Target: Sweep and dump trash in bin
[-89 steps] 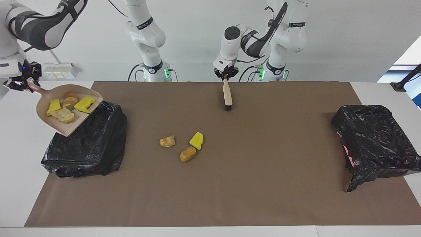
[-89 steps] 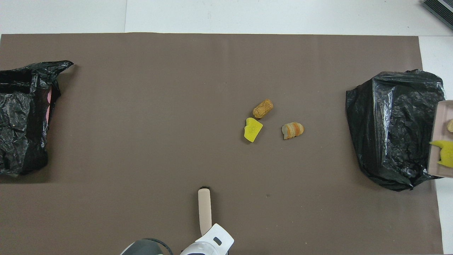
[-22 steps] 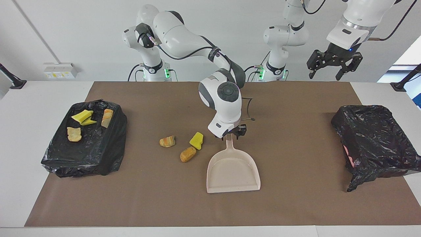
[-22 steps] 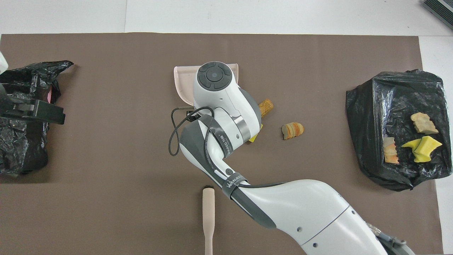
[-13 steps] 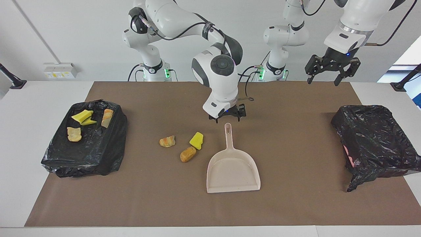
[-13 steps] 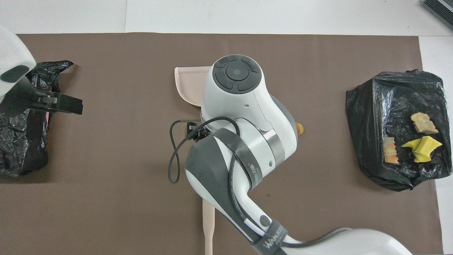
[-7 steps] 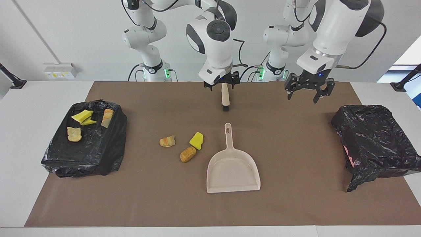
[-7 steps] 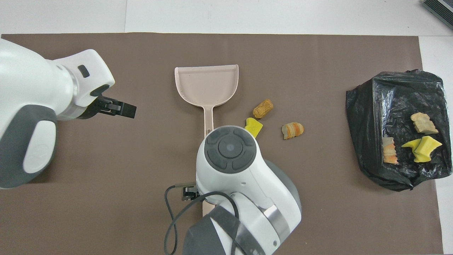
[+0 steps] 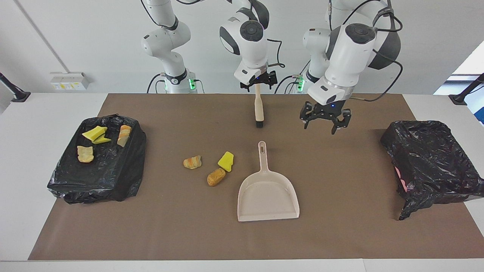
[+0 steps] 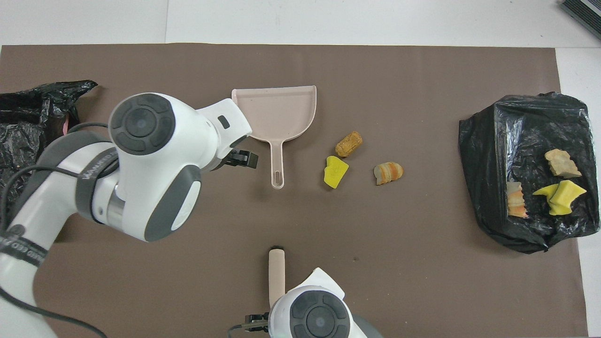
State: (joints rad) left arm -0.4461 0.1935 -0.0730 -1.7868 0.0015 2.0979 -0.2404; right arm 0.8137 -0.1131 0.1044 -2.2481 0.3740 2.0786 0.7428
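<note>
**Both claws up and empty, three bits of trash loose on the mat**

While the big brown mat (image 9: 340,226) covers most of the desk (image 9: 22,234), there's a black-bagged bin at each end of it. The bin (image 9: 113,177) toward the right arm's end has four pieces of trash on top of it: a couple of yellow chunks (image 9: 94,134), plus two tan bready ones. The other bin (image 9: 431,162), toward the left arm's end, shows no trash on it.

Dustpan (image 9: 268,196) lies flat mid-mat, mouth away from the robots, handle pointing at them. Nothing in it. Just beside it, toward the right arm's end, sit the three loose pieces: a yellow chunk (image 9: 226,161), a brown lump (image 9: 216,177) and a striped bready piece (image 9: 192,162), close together but not touching the pan.

Brush (image 9: 259,107) lies nearer the robots than the dustpan, in line with its handle.

Left claw (image 9: 325,122) hangs over bare mat beside the dustpan handle, fingers spread wide, holding nothing. Right claw (image 9: 258,82) is up over the brush's handle end, also wide, not gripping it as far as I can see.
</note>
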